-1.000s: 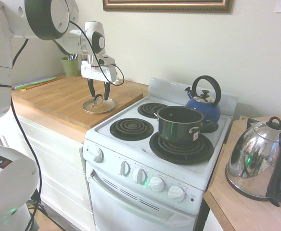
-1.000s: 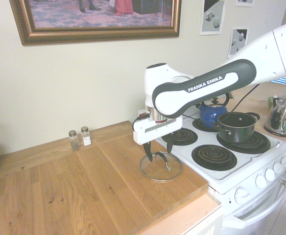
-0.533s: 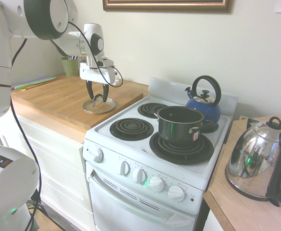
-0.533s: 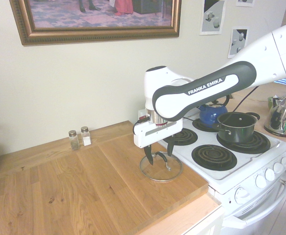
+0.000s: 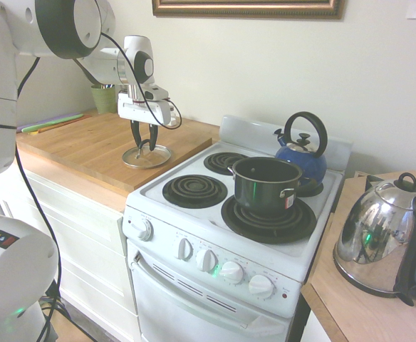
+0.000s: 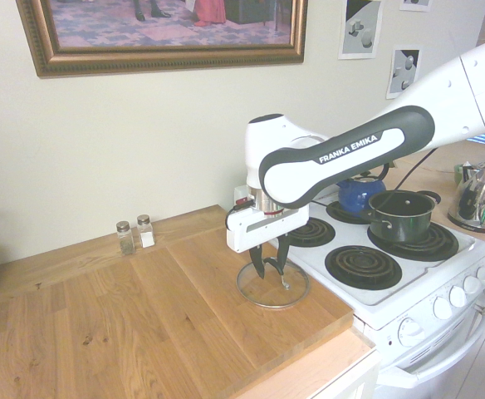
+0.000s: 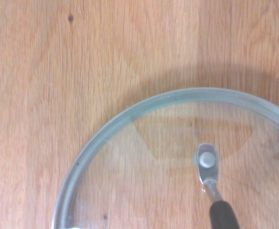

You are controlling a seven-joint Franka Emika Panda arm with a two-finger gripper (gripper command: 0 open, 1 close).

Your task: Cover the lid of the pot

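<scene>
Your single white arm reaches out level from its large shoulder joints, then bends at the wrist so that the hand hangs straight down. The forearm carries a dark band with white lettering, seen in the second exterior view. At the wrist sits a white block, and below it the gripper points vertically downward. Its two dark fingers stand partly drawn together, with a narrow gap visible between the tips. Whether the fingertips touch anything beneath them cannot be told from either exterior view.
</scene>
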